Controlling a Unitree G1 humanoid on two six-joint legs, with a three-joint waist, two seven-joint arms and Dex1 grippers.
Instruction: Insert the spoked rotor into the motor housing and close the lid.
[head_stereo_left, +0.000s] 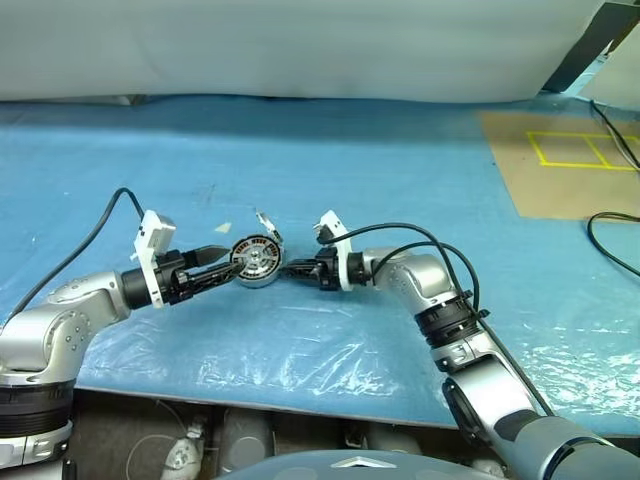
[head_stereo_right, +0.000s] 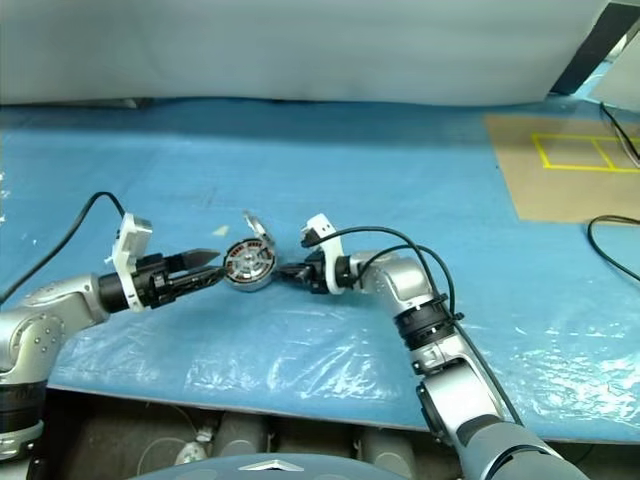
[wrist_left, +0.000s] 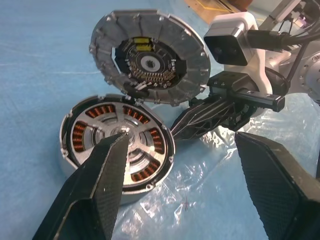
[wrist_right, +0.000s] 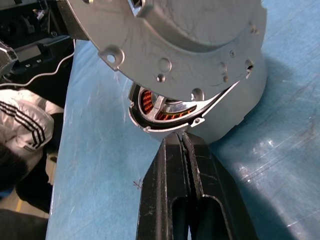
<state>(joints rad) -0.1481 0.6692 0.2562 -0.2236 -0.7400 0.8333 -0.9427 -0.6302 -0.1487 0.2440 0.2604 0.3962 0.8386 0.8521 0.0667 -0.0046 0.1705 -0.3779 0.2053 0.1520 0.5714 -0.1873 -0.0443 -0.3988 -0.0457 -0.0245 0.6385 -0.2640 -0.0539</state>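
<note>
— Where's the motor housing (head_stereo_left: 256, 268)?

— Sitting on the blue plastic sheet (head_stereo_left: 300, 180), right between the two grippers. Round, silver-rimmed, copper-orange windings ringing the inside.

— And the spoked rotor (wrist_left: 120, 145)?

— Already down inside the housing. Seen from the left wrist: silvery-grey spokes running from a small hub out across the windings (paler than expected, but spoked all the same).

— Lid (wrist_left: 150, 56) shut?

— Not shut. Standing up on edge at the far rim of the housing, tilted back, its inner face with the dark centre turned toward the left wrist camera. Touching the housing rim at its lower edge, as far as can be told. From the right wrist, only its plain silver back, leaning over the windings.

— Left gripper (head_stereo_left: 218, 263)?

— Spread wide, gripping nothing. One finger (wrist_left: 100, 185) lying over the near rim of the housing, its tip close to the rotor hub; the other well off to the side over bare sheet. Can't tell whether that first finger actually touches the rotor.

— Right gripper (wrist_right: 181, 142)?

— Clenched, fingers pressed together with nothing between them. Tips aimed at the housing's side from the opposite direction, just beside the rim below the raised lid. Touching or merely near: can't say.

— Anything else around?

— A brown board (head_stereo_left: 560, 160) with yellow taped squares, well apart, far right.
</note>
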